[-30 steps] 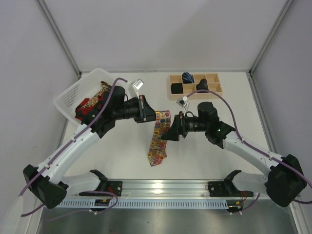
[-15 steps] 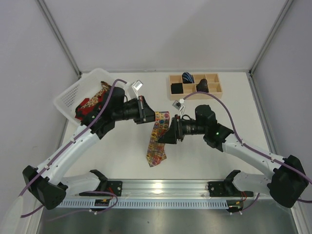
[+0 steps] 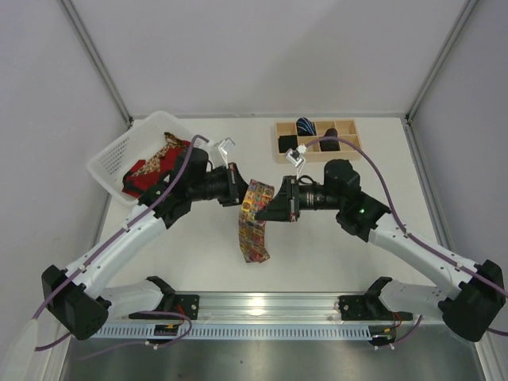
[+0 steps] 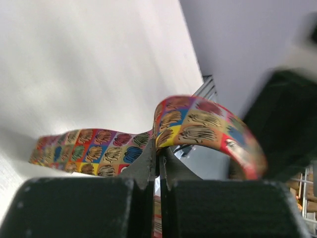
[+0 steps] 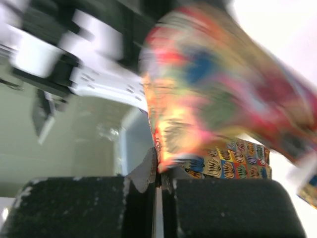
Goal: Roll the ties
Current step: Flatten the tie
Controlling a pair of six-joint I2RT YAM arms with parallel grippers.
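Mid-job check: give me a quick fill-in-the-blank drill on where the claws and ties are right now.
1. The left claw and the right claw are both ____ on the multicoloured patterned fabric tie.
2. The white plastic basket sits on the ____ arm's side of the table.
3. The blue-striped rolled tie sits in the ____ compartment tray.

Missing words: shut; left; wooden.
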